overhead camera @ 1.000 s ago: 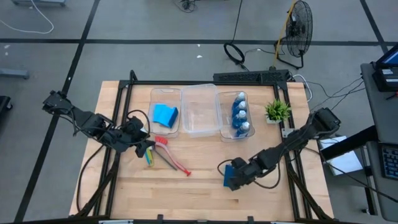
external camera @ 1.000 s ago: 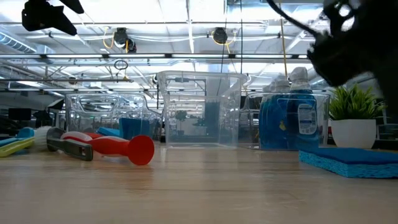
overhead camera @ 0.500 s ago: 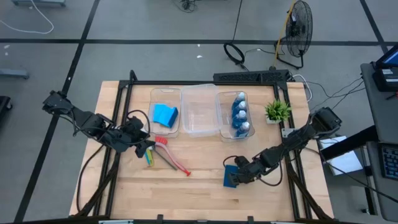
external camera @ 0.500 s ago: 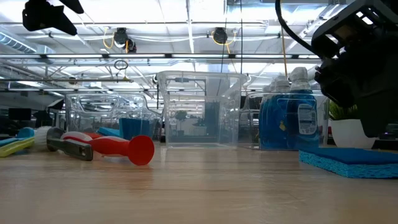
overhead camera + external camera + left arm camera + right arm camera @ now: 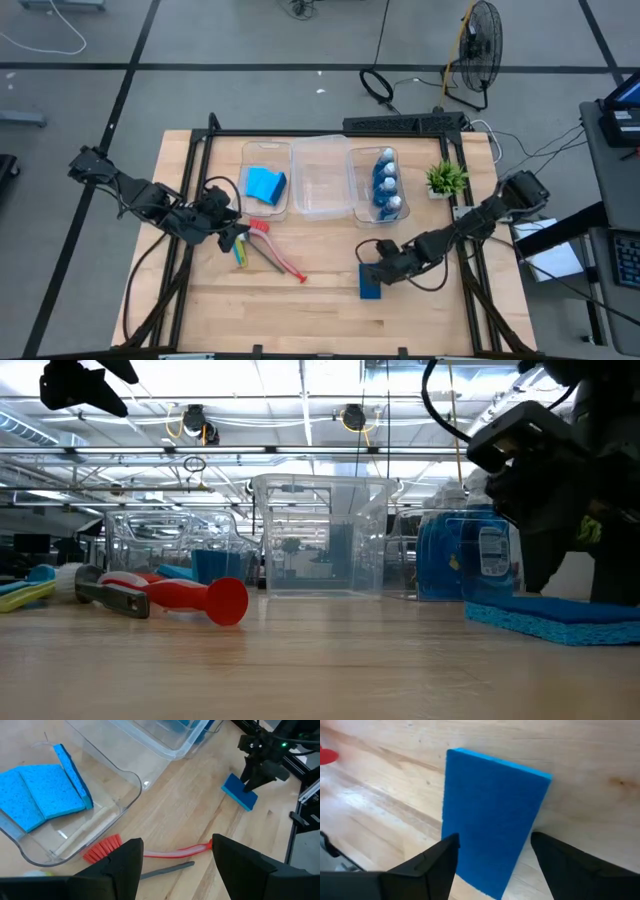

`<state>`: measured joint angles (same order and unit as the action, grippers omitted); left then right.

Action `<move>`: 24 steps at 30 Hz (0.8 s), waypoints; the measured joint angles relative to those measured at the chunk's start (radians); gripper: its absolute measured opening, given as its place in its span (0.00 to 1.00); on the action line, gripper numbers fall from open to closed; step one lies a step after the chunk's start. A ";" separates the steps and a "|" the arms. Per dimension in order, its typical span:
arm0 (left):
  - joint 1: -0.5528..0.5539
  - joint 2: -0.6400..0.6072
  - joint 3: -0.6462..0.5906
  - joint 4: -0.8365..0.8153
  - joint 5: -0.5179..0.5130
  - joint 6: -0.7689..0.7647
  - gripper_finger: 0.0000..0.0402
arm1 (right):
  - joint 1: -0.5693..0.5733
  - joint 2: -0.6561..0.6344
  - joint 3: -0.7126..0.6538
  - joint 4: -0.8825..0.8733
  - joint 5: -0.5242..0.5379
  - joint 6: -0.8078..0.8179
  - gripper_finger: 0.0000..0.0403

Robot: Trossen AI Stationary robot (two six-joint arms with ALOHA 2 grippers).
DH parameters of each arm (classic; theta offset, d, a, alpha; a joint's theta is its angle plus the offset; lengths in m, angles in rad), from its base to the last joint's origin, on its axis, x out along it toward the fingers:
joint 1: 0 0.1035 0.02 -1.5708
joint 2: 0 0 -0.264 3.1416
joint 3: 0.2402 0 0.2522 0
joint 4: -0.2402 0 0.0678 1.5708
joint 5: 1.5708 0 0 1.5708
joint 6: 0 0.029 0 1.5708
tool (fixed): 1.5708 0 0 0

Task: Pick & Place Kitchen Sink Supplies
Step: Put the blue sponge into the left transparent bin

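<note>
Grey concrete floor all round, with a standing fan [image 5: 483, 40] and loose cables at the far side. At centre, one pale wooden table [image 5: 320, 320], smooth and rectangular, on a black frame.

Two dark jointed arms, one reaching in from each side.

Three clear plastic bins in a row along the far edge, all rounded at the corners: left bin [image 5: 248, 205], middle bin [image 5: 322, 178], right bin [image 5: 352, 190]. Beside the right bin, one small green potted plant [image 5: 446, 178] in a white pot.

Four flat blue sponges, rectangular and rough-faced. Three sponges [image 5: 45, 795] in the left bin, two lying flat and one on edge. One loose sponge [image 5: 371, 288] flat on the table near the front, right of centre.

Small blue-and-white bottles [image 5: 386, 185] upright in the right bin, packed in a line; seemingly four, though hard to count.

Four long-handled brushes on the table in front of the left bin: red brush [image 5: 280, 256], slim with red bristles; grey-handled brush beside it; yellow-green brush [image 5: 241, 256]; light blue brush [image 5: 40, 573], mostly hidden.

Right tool [image 5: 378, 272] just over the loose sponge, fingers spread to either side of it, not pinching. Left tool [image 5: 232, 237] above the brush heads, fingers spread wide, gripping nothing.
</note>
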<state>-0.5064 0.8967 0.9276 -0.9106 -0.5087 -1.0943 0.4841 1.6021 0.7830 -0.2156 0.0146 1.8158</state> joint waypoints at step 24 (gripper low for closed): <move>0.000 0.000 0.000 0.000 -0.027 -0.006 0.60 | 0.002 0.040 -0.003 -0.096 -0.041 -0.077 0.06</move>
<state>-0.5062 0.8963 0.9276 -0.9110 -0.5353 -1.1007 0.4858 1.6420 0.7795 -0.3115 -0.0268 1.7386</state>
